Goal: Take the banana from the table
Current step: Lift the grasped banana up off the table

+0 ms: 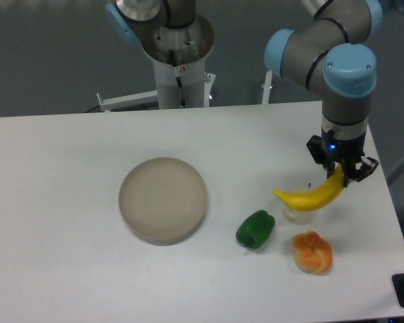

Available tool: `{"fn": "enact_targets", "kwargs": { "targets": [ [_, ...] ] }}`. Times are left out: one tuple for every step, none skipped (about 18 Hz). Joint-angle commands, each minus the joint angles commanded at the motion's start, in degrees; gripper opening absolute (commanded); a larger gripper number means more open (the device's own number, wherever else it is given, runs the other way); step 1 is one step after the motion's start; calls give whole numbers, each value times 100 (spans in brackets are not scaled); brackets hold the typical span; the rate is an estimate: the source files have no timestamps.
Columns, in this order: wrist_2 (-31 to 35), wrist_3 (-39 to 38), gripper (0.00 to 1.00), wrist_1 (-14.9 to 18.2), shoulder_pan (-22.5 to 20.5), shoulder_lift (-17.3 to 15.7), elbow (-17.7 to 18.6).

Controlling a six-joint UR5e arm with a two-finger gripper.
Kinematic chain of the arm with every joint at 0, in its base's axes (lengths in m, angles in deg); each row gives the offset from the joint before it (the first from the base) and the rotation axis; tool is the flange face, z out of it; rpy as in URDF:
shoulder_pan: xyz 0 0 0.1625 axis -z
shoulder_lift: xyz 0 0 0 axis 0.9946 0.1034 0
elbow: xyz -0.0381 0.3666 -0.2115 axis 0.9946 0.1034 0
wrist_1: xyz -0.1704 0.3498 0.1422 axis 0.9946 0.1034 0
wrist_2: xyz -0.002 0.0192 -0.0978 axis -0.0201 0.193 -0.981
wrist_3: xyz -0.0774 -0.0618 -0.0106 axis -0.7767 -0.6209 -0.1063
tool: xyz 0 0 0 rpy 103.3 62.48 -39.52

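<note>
The bright-yellow banana [311, 196] hangs above the white table [67, 202] at the right side, held by its right end. My gripper [341, 173] is shut on that end, pointing straight down from the arm's blue-capped wrist. The banana's free tip points left, and its body hangs in front of the whitish round item [298, 214], hiding most of it.
A round beige plate [163, 199] lies left of centre. A green pepper [255, 229] sits below and left of the banana, and a lumpy orange item [312, 252] lies in front of it. The robot base [177, 60] stands at the back edge.
</note>
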Motion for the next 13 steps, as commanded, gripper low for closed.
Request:
{"fn": "enact_targets", "kwargs": {
  "targets": [
    [0, -9, 31, 0, 0, 0, 0],
    [0, -9, 31, -9, 9, 26, -17],
    [0, -17, 31, -18, 52, 44, -26],
    [0, -35, 31, -26, 70, 53, -26],
    [0, -35, 31, -26, 79, 70, -35],
    [0, -35, 31, -26, 79, 70, -44],
    [0, -35, 31, -26, 97, 79, -61],
    [9, -35, 31, -26, 105, 88, -70],
    [9, -35, 31, -26, 105, 88, -70],
    [9, -35, 31, -26, 105, 88, -70],
    [0, -35, 31, -26, 105, 88, -79],
    [0, -35, 31, -35, 105, 97, -88],
    [9, -35, 31, -35, 114, 114, -123]
  ]
}}
